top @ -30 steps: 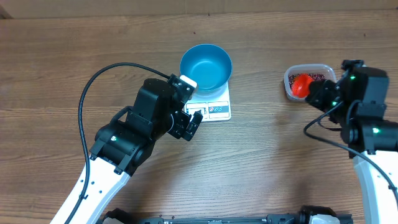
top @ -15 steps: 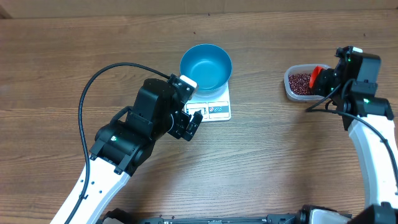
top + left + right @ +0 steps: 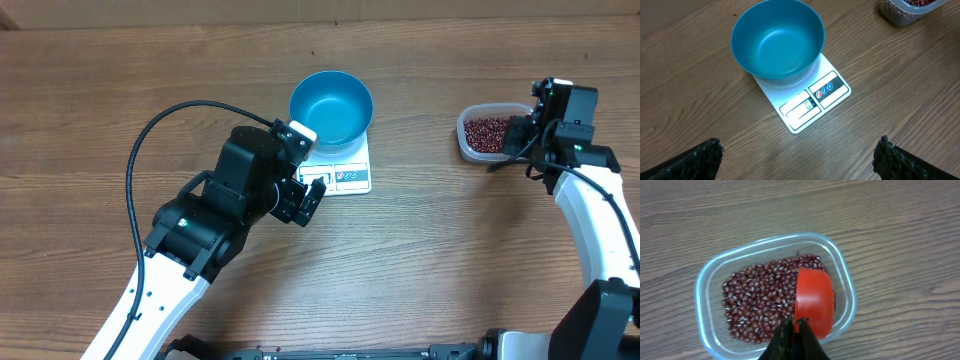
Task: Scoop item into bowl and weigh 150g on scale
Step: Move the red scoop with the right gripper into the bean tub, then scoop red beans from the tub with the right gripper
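At the upper right of the overhead frame, the right gripper is clamped shut on the handle of a red scoop. The scoop's cup lies inside the clear tub, on top of the beans. Only the cup's smooth outer back shows, so whether it holds any beans cannot be told. At centre top, the blue bowl sits empty on the scale, well apart from the tub. The left gripper hovers high above the scale with its jaws wide apart, holding nothing.

The likeliest trouble is spillage on the way over. The beans are tiny, hard, glossy ovals that roll freely, and the scoop is slick plastic. A tilt or jerk over the bare wood-grain bench would scatter them.

The tub looks thin and light, with rounded corners, so a scoop dragged against its wall could slide or tip it rather than fill. The bowl is deep, round and smooth but wider than the flat white scale, so a knock on its rim could push it off centre or over the small display. The left gripper is high above the button edge and could spoil the reading if it brushed the platform. Loose grains also leave in a rush, so a full tip near the target would overshoot.
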Controlling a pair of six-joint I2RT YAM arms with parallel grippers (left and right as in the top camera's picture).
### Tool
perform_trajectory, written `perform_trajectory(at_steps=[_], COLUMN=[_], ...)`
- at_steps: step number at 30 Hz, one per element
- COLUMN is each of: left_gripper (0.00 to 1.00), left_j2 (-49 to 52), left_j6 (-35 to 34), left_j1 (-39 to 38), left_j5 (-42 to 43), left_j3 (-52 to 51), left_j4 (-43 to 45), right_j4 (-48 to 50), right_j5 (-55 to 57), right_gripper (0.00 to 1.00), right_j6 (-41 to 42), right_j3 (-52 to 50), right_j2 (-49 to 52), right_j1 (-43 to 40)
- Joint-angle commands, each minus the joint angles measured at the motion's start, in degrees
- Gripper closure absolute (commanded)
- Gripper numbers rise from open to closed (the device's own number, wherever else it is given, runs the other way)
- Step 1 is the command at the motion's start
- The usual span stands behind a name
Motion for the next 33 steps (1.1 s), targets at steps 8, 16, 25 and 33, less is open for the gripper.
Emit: perform_trajectory(at_steps=[8,16,25,33], left_gripper=[0.0,0.01,0.0,0.0], left_j2=[-0.7,-0.7,-0.7,-0.7], left_j6=[-0.74,-0.74,-0.74,-0.74], left_j1=[0.28,0.28,0.28,0.28], left_j5=[-0.57,-0.57,-0.57,-0.59], left_j3=[1.07,1.07,1.07,1.07], left_j4=[0.02,0.0,0.0,0.0], right_j4=[0.22,-0.9,-2.25,-2.45], right_j5=[-1.62,-8.79,-12.35,-14.86], right_gripper=[0.96,0.96,0.96,0.96], right_j6=[-0.68,-0.68,-0.68,-0.66], right_j3=[1.6,1.6,1.6,1.6], right_j2=[3.98,4.24,8.11,8.11], right_j1=[-1.46,-1.46,-1.46,-1.64])
